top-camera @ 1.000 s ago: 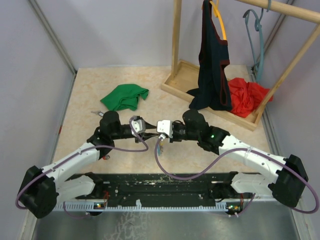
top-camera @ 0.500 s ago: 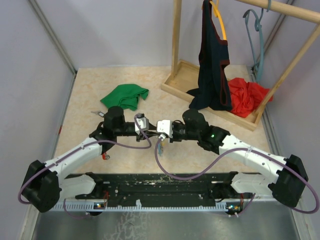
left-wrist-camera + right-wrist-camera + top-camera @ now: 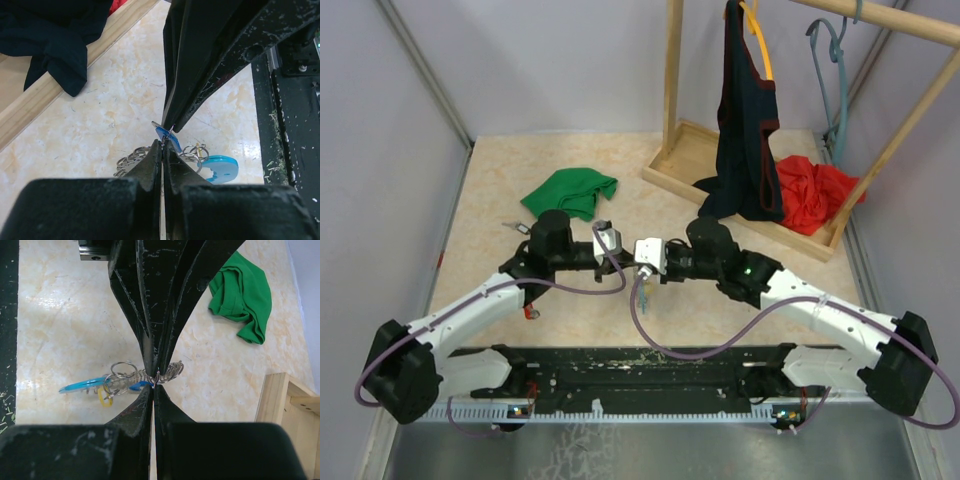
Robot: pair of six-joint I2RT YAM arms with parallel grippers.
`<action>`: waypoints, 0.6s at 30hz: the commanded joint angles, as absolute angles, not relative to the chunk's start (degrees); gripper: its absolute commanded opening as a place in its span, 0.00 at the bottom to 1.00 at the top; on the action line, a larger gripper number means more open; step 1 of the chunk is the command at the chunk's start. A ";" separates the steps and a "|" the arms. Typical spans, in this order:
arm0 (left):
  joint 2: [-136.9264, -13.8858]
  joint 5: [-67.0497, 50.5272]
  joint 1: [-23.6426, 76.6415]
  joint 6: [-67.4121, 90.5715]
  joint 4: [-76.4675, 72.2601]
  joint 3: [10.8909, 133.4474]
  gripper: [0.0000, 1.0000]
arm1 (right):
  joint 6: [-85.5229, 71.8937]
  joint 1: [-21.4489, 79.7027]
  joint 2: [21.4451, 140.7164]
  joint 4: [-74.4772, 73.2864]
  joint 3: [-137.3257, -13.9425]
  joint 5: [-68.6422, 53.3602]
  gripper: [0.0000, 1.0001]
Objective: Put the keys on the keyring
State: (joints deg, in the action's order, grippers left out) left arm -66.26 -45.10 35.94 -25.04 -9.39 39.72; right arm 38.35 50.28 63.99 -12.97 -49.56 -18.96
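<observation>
The keyring [image 3: 129,376], a chain of silvery rings with a light blue band [image 3: 80,385], hangs between my two grippers. It also shows in the left wrist view [image 3: 131,158] with its blue band [image 3: 220,169]. A blue key [image 3: 162,134] sits right at the meeting fingertips, and a yellow key [image 3: 104,398] hangs under the chain. My left gripper [image 3: 163,143] is shut, pinching at the blue key. My right gripper [image 3: 154,385] is shut on a ring of the chain. The tips touch nose to nose over the table's middle, left gripper [image 3: 622,255] and right gripper [image 3: 633,258].
A green cloth [image 3: 570,192] lies behind the left arm. A wooden rack [image 3: 672,165] at the back right holds a dark garment [image 3: 745,130], with a red cloth [image 3: 815,190] on its base. The black base rail [image 3: 640,370] runs along the near edge.
My left gripper has closed, its fingertips hardly moving from beside the right gripper's tips. The right arm has hardly moved.
</observation>
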 commanded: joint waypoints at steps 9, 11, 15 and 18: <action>-63.08 -34.96 36.21 -4.28 -18.86 40.22 0.00 | 34.42 50.99 61.48 -5.46 -45.97 -16.15 0.00; -63.42 -33.03 36.21 -1.44 -19.79 40.23 0.00 | 34.31 50.90 62.24 -4.43 -45.42 -16.72 0.00; -63.29 -29.89 36.21 2.63 -20.49 40.86 0.00 | 34.35 50.40 63.59 -2.67 -44.96 -17.90 0.00; -63.11 -28.62 36.21 7.58 -24.60 39.50 0.00 | 34.03 49.88 64.27 -0.01 -44.74 -20.60 0.00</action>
